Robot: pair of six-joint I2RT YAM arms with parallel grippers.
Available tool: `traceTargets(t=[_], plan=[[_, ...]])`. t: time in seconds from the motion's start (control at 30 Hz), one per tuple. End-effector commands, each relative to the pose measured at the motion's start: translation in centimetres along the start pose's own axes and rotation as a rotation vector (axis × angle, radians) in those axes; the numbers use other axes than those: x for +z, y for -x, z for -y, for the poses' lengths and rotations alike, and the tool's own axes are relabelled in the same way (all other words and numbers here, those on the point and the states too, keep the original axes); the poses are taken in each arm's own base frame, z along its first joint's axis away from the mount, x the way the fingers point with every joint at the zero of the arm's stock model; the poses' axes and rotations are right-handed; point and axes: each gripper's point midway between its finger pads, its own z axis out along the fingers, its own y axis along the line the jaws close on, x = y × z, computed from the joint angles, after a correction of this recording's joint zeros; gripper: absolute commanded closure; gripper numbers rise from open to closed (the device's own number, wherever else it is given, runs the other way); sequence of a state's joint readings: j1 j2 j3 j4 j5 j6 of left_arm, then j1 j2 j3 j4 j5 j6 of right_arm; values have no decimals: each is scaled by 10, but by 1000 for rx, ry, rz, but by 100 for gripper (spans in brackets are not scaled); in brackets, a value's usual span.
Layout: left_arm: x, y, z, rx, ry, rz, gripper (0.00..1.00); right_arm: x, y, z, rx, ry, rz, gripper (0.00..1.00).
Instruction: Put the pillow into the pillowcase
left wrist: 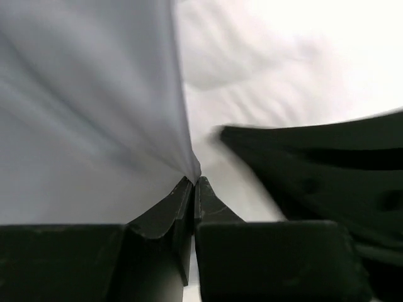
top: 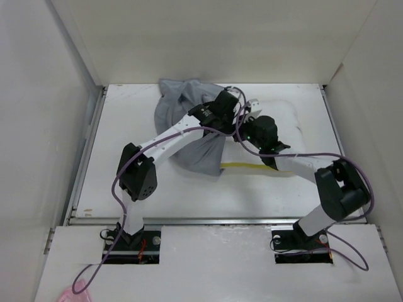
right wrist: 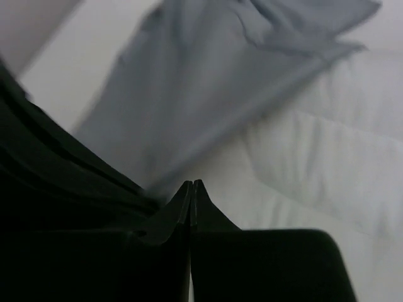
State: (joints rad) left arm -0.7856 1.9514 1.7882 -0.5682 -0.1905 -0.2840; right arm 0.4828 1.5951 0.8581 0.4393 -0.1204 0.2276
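Observation:
The grey pillowcase (top: 189, 135) lies bunched at the table's middle back, partly over the left end of the cream pillow (top: 286, 129), whose yellow edge band (top: 242, 166) faces front. My left gripper (top: 228, 108) is shut on an edge of the pillowcase (left wrist: 94, 107), and the fabric runs taut from its tips (left wrist: 192, 180). My right gripper (top: 244, 129) is close beside it over the pillow. Its jaws (right wrist: 191, 184) are pressed together with nothing seen between them. Grey fabric (right wrist: 208, 94) hangs just behind them, above the pillow surface (right wrist: 315, 170).
White walls enclose the table (top: 126, 182) on the left, back and right. The two arms cross close together over the pillow, and the right gripper body (left wrist: 315, 170) shows in the left wrist view. Purple cables loop around both arms.

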Motion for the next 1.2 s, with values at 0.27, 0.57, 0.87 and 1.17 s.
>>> traceTargets(t=[0.27,0.57,0.87,1.17], plan=[[-113,79,125,90,-533,288,100,-51,114,-6,238,117,438,97],[-67,59,61,-50,-327,234,100,-124,47,150,241,-717,-39,0],[-78,78,70,-34,-371,281,100,-118,-50,206,341,-884,-435,0],[-75,102,70,1,-326,304,100,-50,-64,169,366,-468,-469,100]])
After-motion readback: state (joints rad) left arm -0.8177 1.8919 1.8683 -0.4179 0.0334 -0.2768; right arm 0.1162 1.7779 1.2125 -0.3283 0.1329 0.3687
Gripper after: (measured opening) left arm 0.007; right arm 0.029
